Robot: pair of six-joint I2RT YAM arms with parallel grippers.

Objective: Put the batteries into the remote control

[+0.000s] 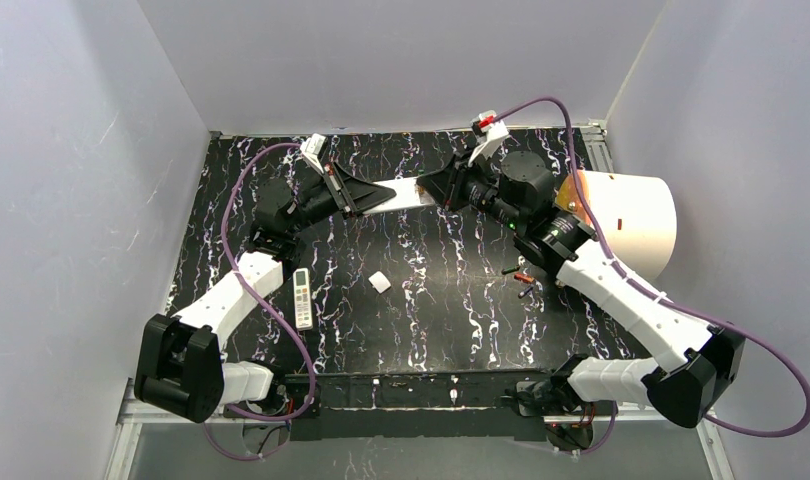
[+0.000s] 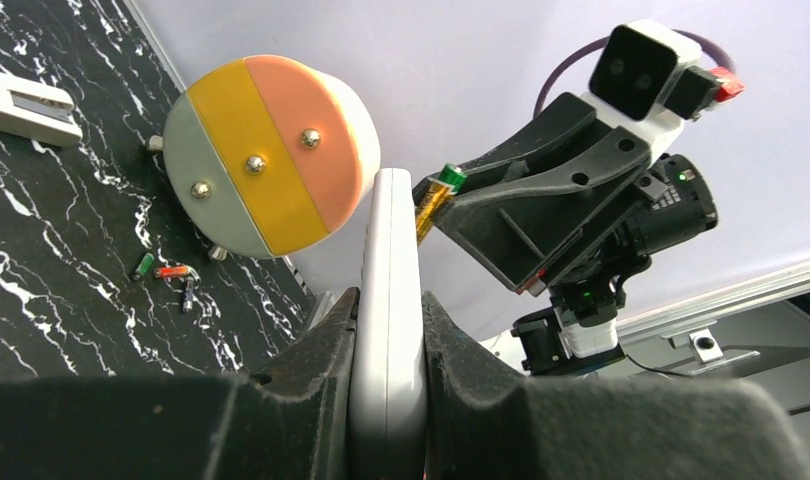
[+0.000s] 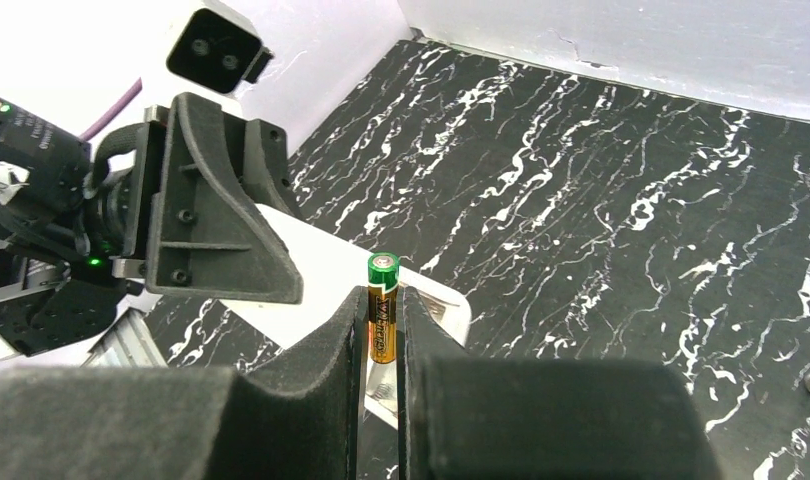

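A slim white plastic remote control (image 2: 389,240) is clamped aloft in the left gripper (image 2: 388,305). A gold, green-tipped battery (image 3: 382,295), clamped in the right gripper (image 3: 381,335), is held beside its end, seemingly not yet seated. Spare batteries (image 2: 171,272) are left on the black marbled table (image 2: 61,260).

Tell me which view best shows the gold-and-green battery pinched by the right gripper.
The right wrist view: the gold-and-green cylindrical battery sits centred in the right gripper, largely exposed. The left wrist view shows only its green end and some gold beside the white remote. The top view shows it only as a small gold speck.
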